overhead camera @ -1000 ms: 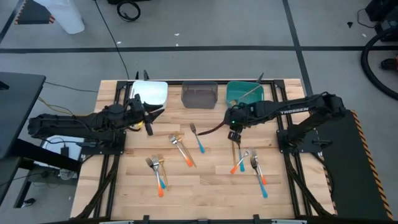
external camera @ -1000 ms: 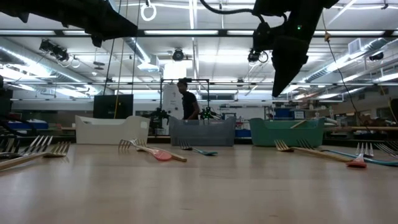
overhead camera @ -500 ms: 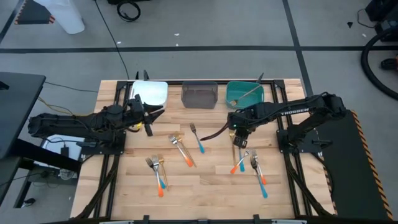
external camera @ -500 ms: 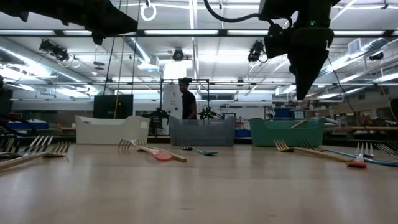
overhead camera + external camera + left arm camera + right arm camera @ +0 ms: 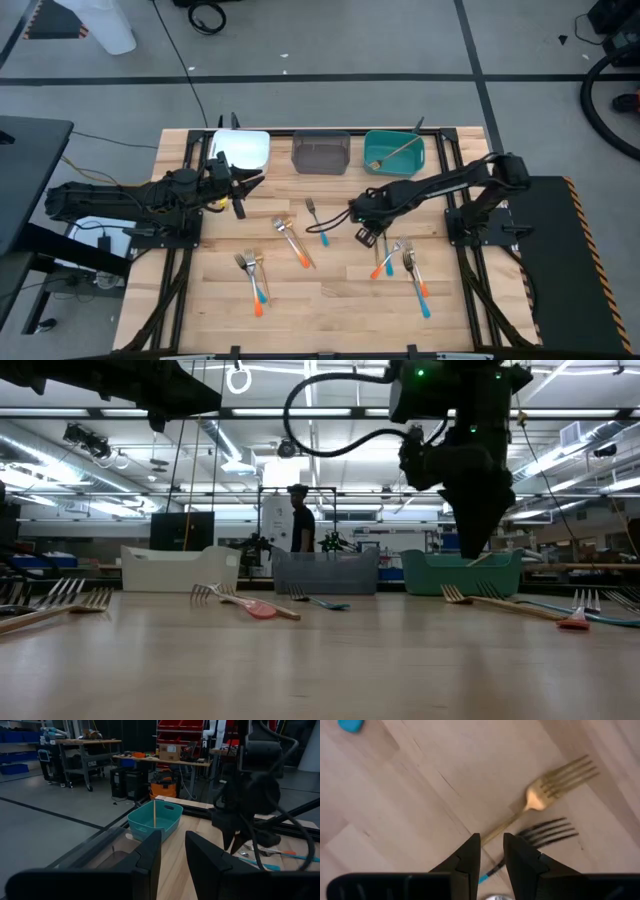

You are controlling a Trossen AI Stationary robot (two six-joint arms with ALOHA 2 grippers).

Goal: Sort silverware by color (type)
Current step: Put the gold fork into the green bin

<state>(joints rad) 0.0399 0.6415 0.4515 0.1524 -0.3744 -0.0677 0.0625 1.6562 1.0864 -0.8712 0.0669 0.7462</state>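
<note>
Forks lie flat on the wooden table in the high view: a blue-handled one (image 5: 317, 222), a gold and orange pair (image 5: 292, 241), a cluster (image 5: 253, 276) near the front, and another cluster (image 5: 401, 263) on the right. One gold utensil (image 5: 401, 149) leans in the teal bin (image 5: 372, 160). My right gripper (image 5: 364, 234) hovers low over the table's middle, fingers pointing down, a narrow gap between them. Its wrist view shows a gold fork (image 5: 540, 796) and a dark-tined fork (image 5: 543, 834) just beyond the fingertips (image 5: 491, 851). My left gripper (image 5: 243, 190) waits by the white bin, narrowly open.
Three bins stand along the far edge: white (image 5: 243, 149), grey (image 5: 320, 151) and teal. Bare wood lies between the fork clusters. A person (image 5: 299, 520) stands in the room behind the table. Metal frame rails run along the table's left and right sides.
My right gripper has moved away from the teal bin toward the table's near edge and has come down closer to the tabletop. The forks lie where they were.
</note>
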